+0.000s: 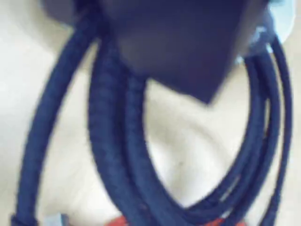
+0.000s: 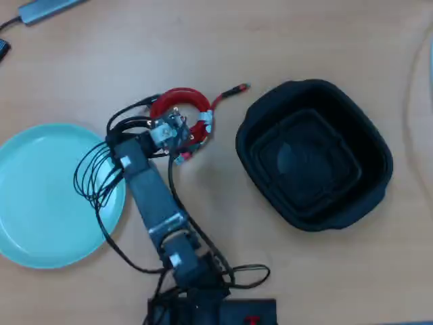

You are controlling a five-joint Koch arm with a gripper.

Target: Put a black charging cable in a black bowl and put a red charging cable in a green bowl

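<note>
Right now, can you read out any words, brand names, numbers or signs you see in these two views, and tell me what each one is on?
No text can be read in either view.
A small red mark on the robot base in the overhead view: too small to read.
The black bowl, green bowl and red charging cable: no labels visible.
The wrist view: too blurred to read.

In the overhead view the arm (image 2: 152, 196) reaches up and to the left from its base at the bottom edge, bent at the elbow; its own black wires loop off its left side; the gripper (image 2: 177, 135) sits at its far end, pointed down at the table (its jaws are hidden under the wrist parts); the wrist view is too blurred to tell how they stand.
</note>
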